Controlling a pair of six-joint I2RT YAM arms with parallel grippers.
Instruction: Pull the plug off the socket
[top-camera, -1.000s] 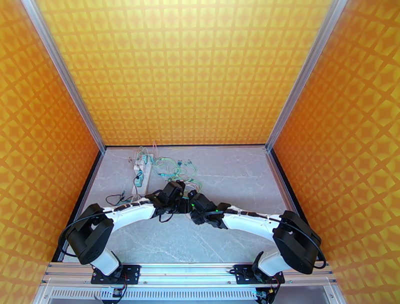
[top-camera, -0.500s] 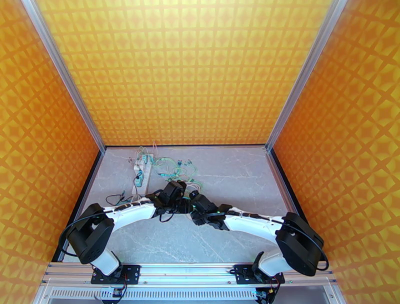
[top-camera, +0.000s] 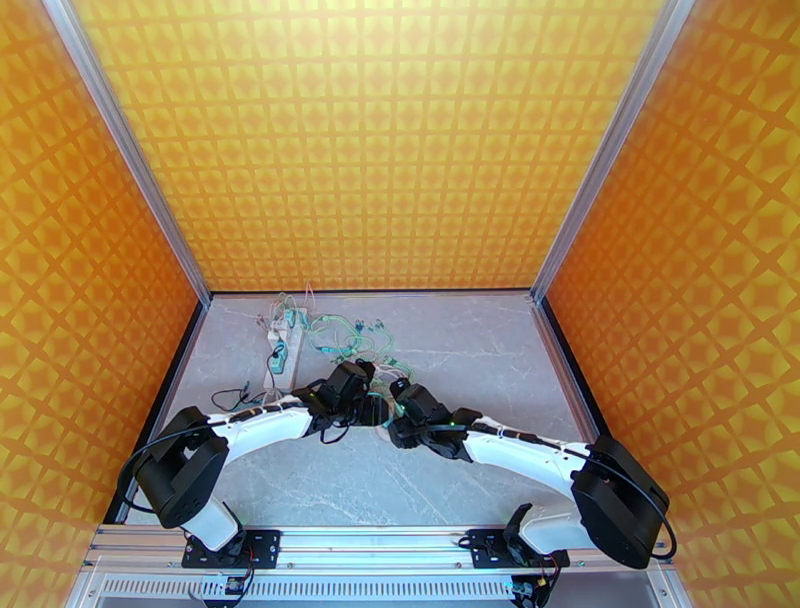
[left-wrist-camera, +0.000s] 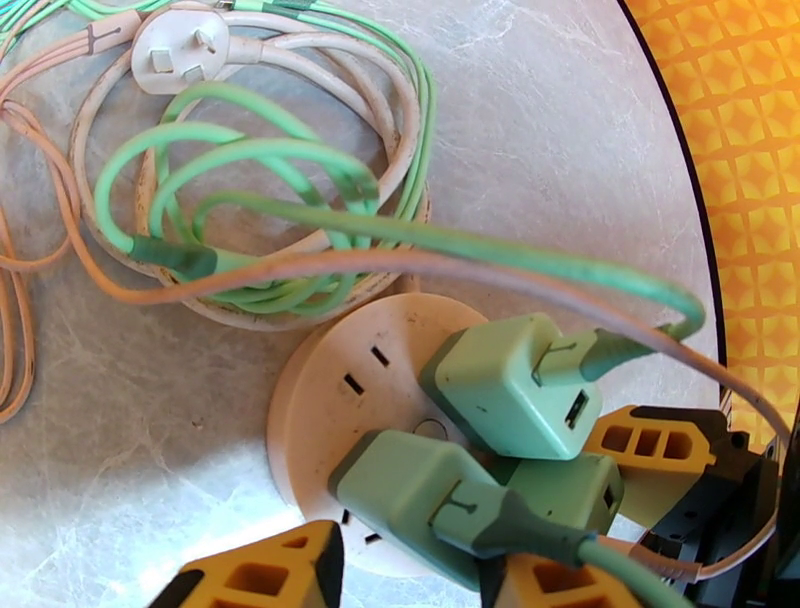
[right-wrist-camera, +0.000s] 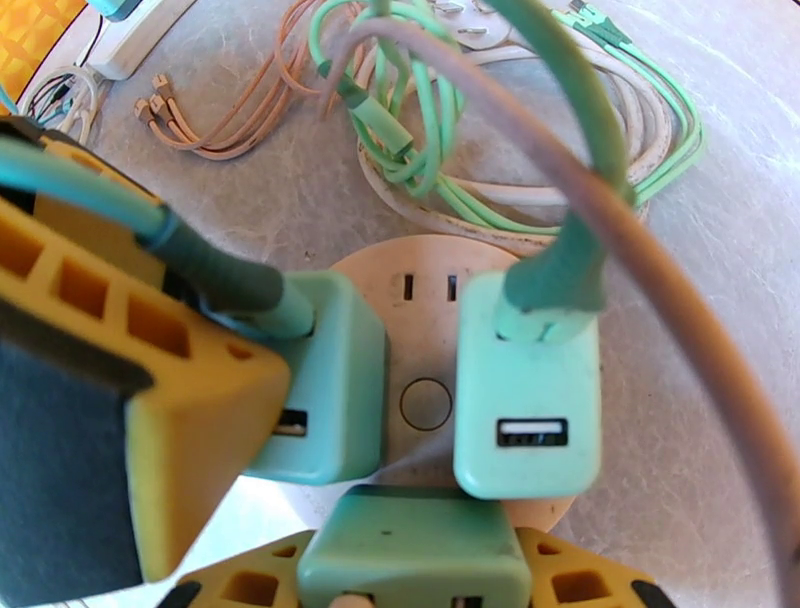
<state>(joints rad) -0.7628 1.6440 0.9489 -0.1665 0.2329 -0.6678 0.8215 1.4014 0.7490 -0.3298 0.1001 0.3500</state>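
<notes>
Inward the right arm (top-camera: 520, 455) is reaching, right gripper (right-wrist-camera: 415, 582) clamped on the nearest plug (right-wrist-camera: 415, 540), left gripper (left-wrist-camera: 420, 572) on a second plug (left-wrist-camera: 390, 480).

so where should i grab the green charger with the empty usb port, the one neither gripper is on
Probably by its two flat long sides, from straight above the round socket. The green charger stands upright with its green cable leaving the upper face, so straddle the cable; the neighbouring charger crowds the inner side, so stay high.
</notes>
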